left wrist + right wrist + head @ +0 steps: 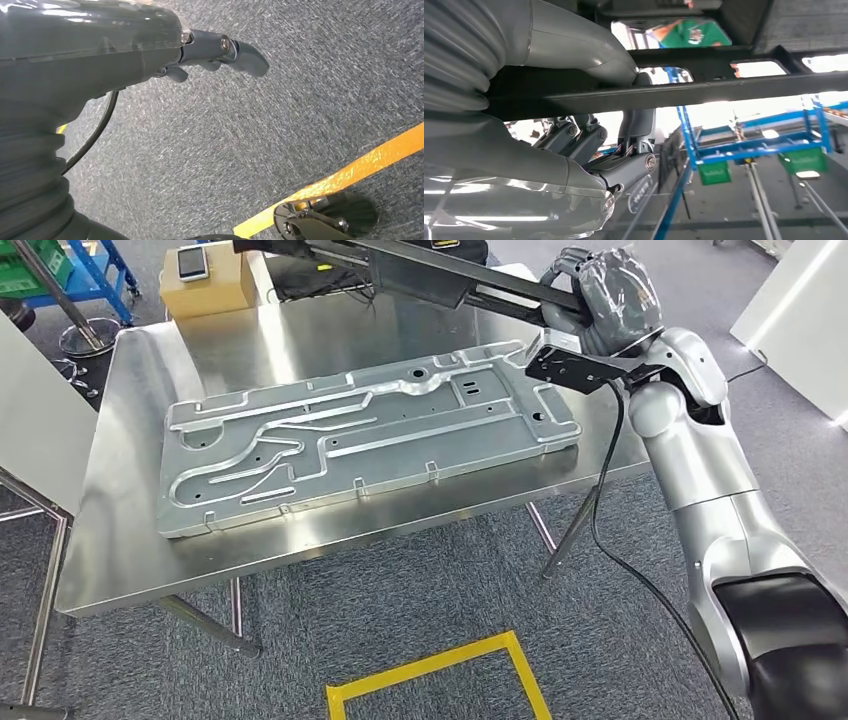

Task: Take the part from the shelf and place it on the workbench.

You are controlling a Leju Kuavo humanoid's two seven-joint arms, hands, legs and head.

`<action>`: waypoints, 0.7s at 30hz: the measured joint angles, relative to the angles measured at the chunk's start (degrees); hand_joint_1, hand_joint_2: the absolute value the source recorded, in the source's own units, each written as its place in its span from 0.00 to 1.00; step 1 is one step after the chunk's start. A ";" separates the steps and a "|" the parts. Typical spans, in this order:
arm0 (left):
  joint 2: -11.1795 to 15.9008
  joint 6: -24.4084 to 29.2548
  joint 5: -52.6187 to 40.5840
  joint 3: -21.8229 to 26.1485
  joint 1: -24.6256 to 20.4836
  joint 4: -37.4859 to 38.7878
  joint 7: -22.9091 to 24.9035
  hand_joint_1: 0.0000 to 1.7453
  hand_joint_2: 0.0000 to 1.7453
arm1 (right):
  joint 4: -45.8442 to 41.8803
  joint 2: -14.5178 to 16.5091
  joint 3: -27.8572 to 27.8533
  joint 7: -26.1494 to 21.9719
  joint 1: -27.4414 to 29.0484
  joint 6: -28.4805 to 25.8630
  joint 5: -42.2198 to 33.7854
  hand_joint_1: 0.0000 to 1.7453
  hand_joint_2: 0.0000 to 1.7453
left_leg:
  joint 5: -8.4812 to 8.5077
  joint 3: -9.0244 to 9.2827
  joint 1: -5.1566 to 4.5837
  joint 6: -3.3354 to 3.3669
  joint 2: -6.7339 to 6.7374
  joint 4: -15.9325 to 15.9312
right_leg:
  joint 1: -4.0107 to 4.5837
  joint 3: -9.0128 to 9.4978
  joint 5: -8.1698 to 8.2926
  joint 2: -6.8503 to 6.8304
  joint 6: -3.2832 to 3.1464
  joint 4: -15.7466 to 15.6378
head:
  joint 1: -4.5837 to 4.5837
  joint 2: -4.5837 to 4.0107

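The right hand (598, 302) was raised at the far right corner of the steel tabletop (120, 560), clasping a long dark flat part (420, 275) that ran from the hand toward the far edge of the table. In the right wrist view the thumb lay over the top of this dark part (704, 90) and the darker fingers (574, 137) curled beneath it, so the part was gripped between them. The part was in the air, above the far side of the tabletop, not resting on it.

A large silver stamped metal panel (370, 435) lay flat on the tabletop, taking up most of its surface, its right end just under the right hand. A cardboard box (205, 285) stood at the far left corner of the tabletop with a small white device (192, 262) lying on its lid; whether anything was inside the box could not be told.

In the right wrist view, blue shelving (754, 145) stood beyond the hand with two green bins (714, 172) hanging from or set in it; their contents could not be made out. In the head view another green bin (30, 265) sat in a blue rack (110, 275) at the far left.

The left hand (220, 52) hung over grey carpet (280, 125) near a strip of yellow tape (350, 170), its fingers loose and slightly bent, holding nothing. Yellow tape (440, 670) also marked a square on the floor before the table.
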 joint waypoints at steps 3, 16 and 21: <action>0.07 0.04 -0.07 0.01 -0.07 0.00 0.01 0.00 1.00 | 2.14 -0.07 1.81 1.95 -1.51 -1.97 5.63 1.00 1.00 | -3.99 -4.82 0.09 -0.65 0.33 9.50 | 0.09 0.81 -0.61 -0.07 -1.01 -0.13 | -0.01 0.00; 0.24 0.17 -0.12 0.02 0.05 0.00 -0.09 0.00 1.00 | 27.04 4.79 13.84 13.23 -5.39 -16.30 36.60 1.00 1.00 | 4.81 -2.32 -0.16 2.20 0.76 -2.41 | 1.21 2.70 -3.81 -0.03 0.28 1.17 | 0.01 0.00; 0.19 0.05 -0.52 0.02 0.25 0.00 -0.07 0.00 1.00 | 32.45 6.70 15.35 15.61 -3.56 -17.87 37.30 1.00 1.00 | 4.08 -1.46 0.09 2.42 0.53 -2.52 | 0.37 -6.26 -7.21 -0.06 1.33 15.02 | 0.02 0.00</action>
